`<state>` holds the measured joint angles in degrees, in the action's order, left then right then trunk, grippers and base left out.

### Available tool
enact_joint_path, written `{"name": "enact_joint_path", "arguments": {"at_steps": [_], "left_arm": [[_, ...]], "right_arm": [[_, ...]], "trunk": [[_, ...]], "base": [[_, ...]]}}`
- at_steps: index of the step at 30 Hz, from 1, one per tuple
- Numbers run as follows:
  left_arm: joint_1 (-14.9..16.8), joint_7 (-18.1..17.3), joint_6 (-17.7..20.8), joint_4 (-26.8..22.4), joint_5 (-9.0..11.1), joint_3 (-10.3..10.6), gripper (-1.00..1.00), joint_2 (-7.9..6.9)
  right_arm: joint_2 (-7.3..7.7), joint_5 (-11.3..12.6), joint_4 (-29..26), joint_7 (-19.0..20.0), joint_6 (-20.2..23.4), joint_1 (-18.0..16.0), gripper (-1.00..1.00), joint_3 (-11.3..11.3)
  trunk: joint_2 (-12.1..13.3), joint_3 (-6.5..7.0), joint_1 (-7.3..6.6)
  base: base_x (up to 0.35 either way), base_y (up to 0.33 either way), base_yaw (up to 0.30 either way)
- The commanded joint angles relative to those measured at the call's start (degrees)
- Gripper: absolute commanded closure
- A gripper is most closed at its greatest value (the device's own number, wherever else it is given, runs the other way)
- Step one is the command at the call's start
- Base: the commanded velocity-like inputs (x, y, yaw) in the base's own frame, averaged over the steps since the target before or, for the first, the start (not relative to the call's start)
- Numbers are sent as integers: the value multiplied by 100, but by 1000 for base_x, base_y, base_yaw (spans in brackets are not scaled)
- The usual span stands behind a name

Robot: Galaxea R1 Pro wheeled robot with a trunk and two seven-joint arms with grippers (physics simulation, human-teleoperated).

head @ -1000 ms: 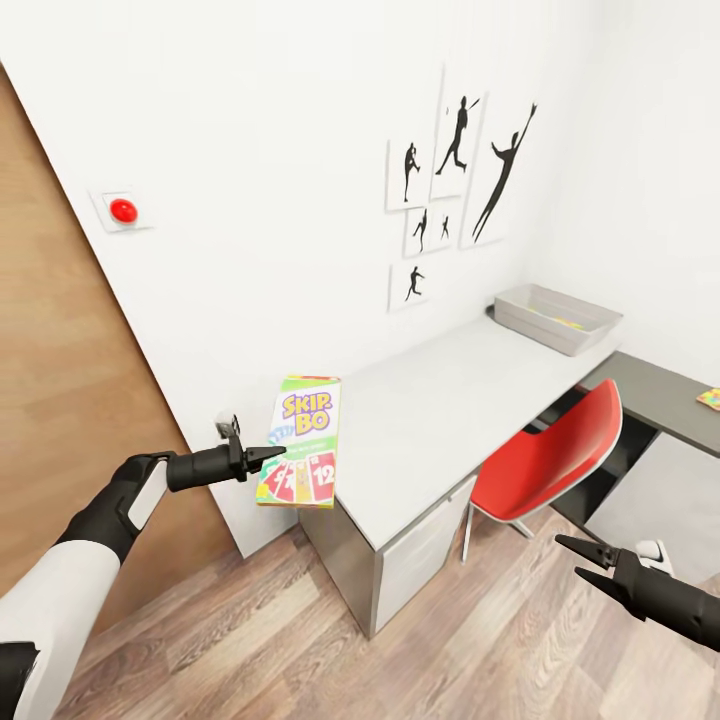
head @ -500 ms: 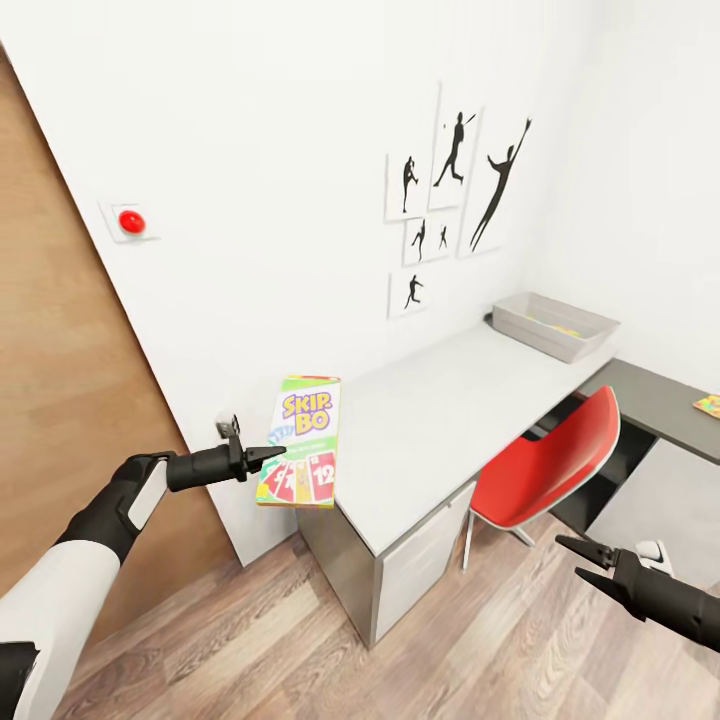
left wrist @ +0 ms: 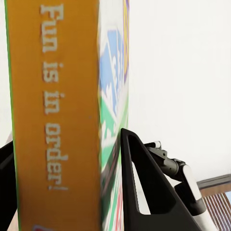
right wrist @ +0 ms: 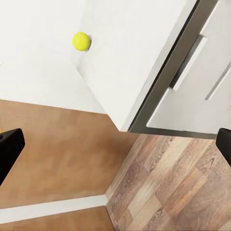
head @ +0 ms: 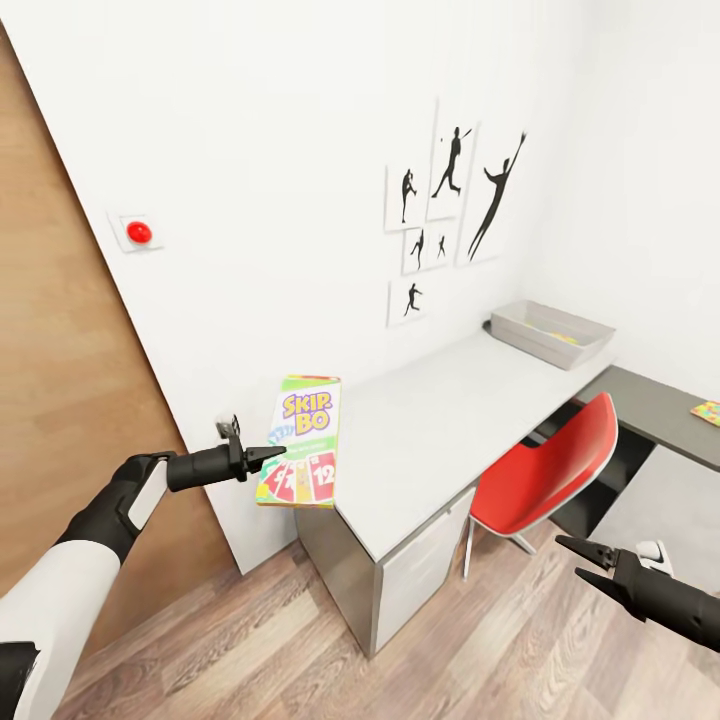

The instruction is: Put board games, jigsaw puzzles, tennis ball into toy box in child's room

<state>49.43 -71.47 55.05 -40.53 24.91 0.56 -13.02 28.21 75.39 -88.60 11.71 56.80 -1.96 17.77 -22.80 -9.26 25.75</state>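
Note:
My left gripper [head: 262, 458] is shut on the left edge of the white-green-red SKIP-BO board game [head: 302, 440], holding it upright in the air just off the near-left corner of the table [head: 450, 420]. In the left wrist view the box's orange side [left wrist: 53, 120] sits between the fingers [left wrist: 139, 183]. The grey toy box [head: 550, 335] stands at the table's far end with something colourful inside. A jigsaw puzzle [head: 708, 411] lies on the lower dark unit. The tennis ball [right wrist: 81, 41] rests on a pale surface. My right gripper [head: 570, 560] hangs open and empty, high over the floor.
A red swivel chair [head: 545, 470] is tucked against the table's front. A wooden door [head: 70, 400] stands at the left, with a red button [head: 139, 232] on the wall beside it. Grey drawers [head: 420, 560] sit under the table's near end, above plank floor [head: 300, 650].
The whole picture has shifted, so the camera has moved: the wall button sits further right and lower, the toy box further left. Both arms and the held box keep their pose.

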Motion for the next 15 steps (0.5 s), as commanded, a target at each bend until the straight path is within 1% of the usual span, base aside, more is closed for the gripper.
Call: {"name": "enact_joint_path", "arguments": {"at_steps": [1,15], "left_arm": [[5,-10,36,1,14,6,100,-4],[5,-10,32,1,14,6,100,-8]], "right_arm": [[0,-60,1,59,24,-6,-100,7],[0,-73,10,59,24,-6,-100,7]], "trunk": [[-11,-2,4],[-11,131,4]], "base": [[0,0,0],[0,0,0]]}}
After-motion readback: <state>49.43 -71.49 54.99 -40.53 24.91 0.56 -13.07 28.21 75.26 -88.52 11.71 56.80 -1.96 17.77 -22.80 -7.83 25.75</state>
